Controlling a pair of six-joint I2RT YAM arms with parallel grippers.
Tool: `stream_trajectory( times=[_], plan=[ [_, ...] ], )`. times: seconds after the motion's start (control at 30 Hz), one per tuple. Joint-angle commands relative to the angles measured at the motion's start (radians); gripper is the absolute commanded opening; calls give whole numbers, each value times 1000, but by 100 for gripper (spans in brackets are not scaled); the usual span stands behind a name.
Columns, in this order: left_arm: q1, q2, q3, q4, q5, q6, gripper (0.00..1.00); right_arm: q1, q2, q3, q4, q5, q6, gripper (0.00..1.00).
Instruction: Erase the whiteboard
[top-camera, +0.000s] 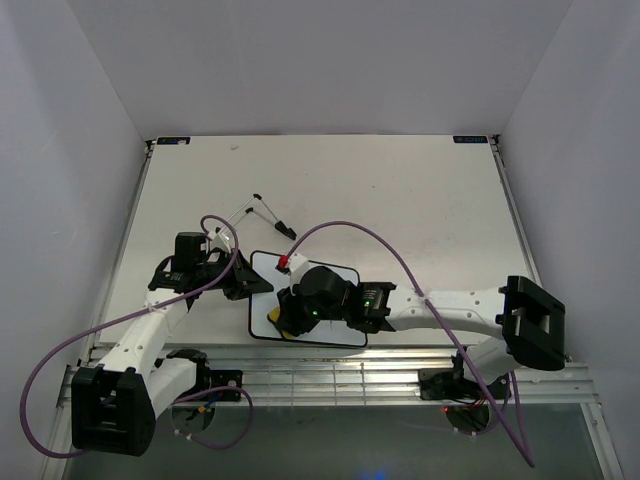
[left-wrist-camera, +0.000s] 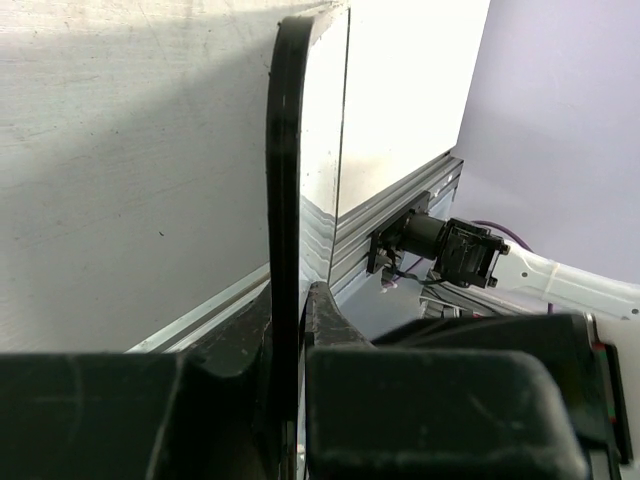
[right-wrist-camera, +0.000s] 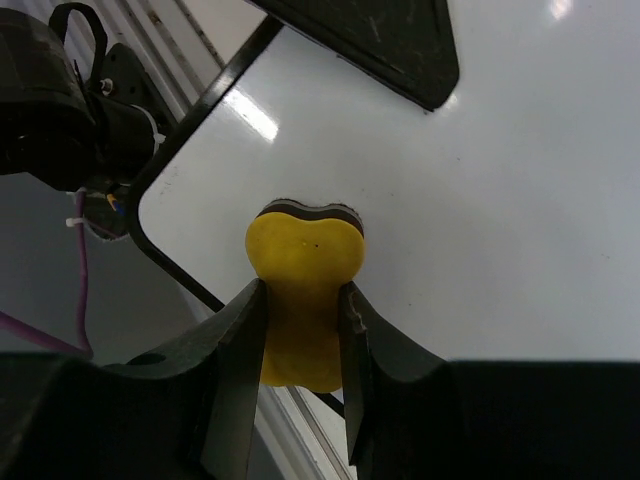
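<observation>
Whiteboard (top-camera: 262, 287), long axis roughly left-right

Whiteboard (top-camera: 262, 290), blk frame, glossy white face, on table (top-camera: 400, 190) nr front edge

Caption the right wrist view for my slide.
Right gripper holds the yellow eraser against the whiteboard near a framed corner.

Glossy white whiteboard (right-wrist-camera: 480, 200), matt yellow eraser (right-wrist-camera: 303, 255), scuffed table (left-wrist-camera: 120, 150)
</observation>
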Motion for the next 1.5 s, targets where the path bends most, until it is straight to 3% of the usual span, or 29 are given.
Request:
stream_trajectory(
  times=[0.0,0.17,0.3,0.53,0.67,1.2,1.47],
  plan=[
    [-7,-16,15,44,-179,19,0,50,104,21,-76,-55,12,22],
    [-7,-28,13,42,-179,16,0,24,122,-25,-122,30,39,22],
    [-5,-37,18,30,-200,13,0,-38,67,-173,-91,27,82,22],
    [-5,-57,21,24,-234,6,0,-269,-45,-569,97,-127,139,21],
    [-7,-54,24,21,-243,7,0,-358,-115,-669,101,-168,141,22],
    [6,-42,22,41,-229,9,0,-564,-186,-730,13,-200,133,20],
    [6,-31,12,64,-169,16,0,-607,-175,-655,-1,-290,81,21]
  ],
)
